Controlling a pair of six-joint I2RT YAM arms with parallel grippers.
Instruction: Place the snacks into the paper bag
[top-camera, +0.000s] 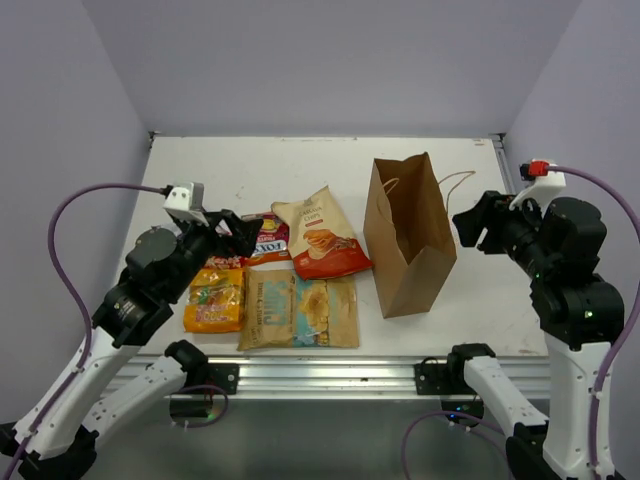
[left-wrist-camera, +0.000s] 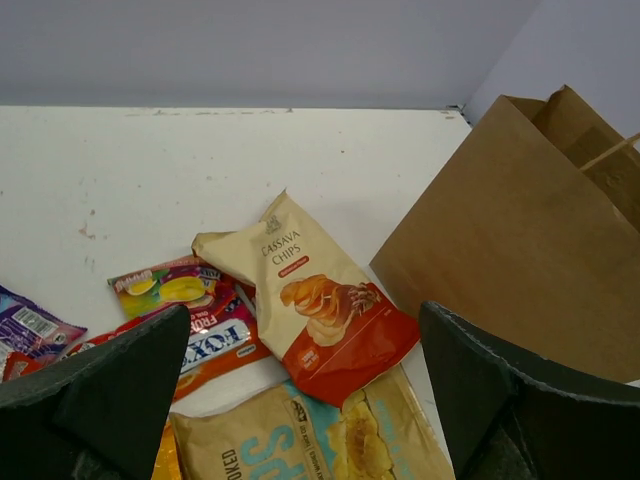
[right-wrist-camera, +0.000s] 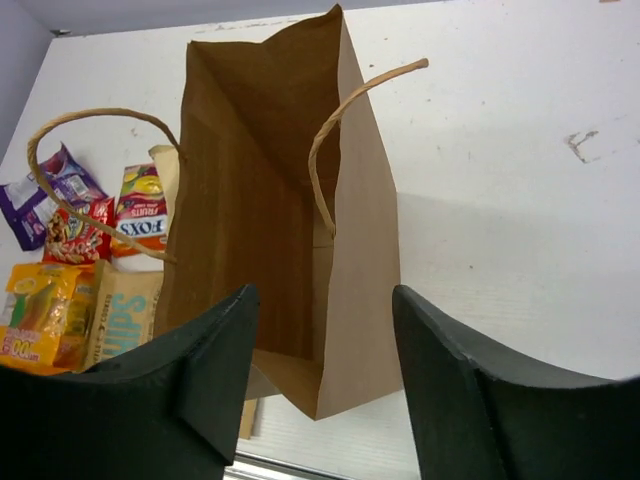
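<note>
Six packets lie out on the table (top-camera: 300, 165) and none is in the paper bag (top-camera: 410, 240) yet. The right wrist view looks down into its open mouth and shows only bare brown paper, so by my reading the whole task is still to do. The bag stands upright right of centre, its twine handles (right-wrist-camera: 330, 140) loose at the rim. The snacks cluster to its left: the red-and-cream cassava packet (top-camera: 322, 238) lies nearest, one corner close by the bag's base, and the large tan-and-blue packet (top-camera: 298, 312) sits in front of it at the near edge. The orange-yellow packet (top-camera: 214, 302) is left of that. Behind these are the multicoloured packet (top-camera: 268, 238) with white lettering, the small red packet (right-wrist-camera: 75, 232) and, farthest left, the purple packet (right-wrist-camera: 45, 190). The left gripper (top-camera: 232, 228) hangs over the left part of this cluster with its jaws spread wide and nothing between them. From its own camera the cassava packet lies ahead between the two fingers, not touched. The right gripper (top-camera: 475, 225) is only about half open and empty. It sits just right of the bag near its top and faces it without contact — well apart from every snack, with the bag in between.
</note>
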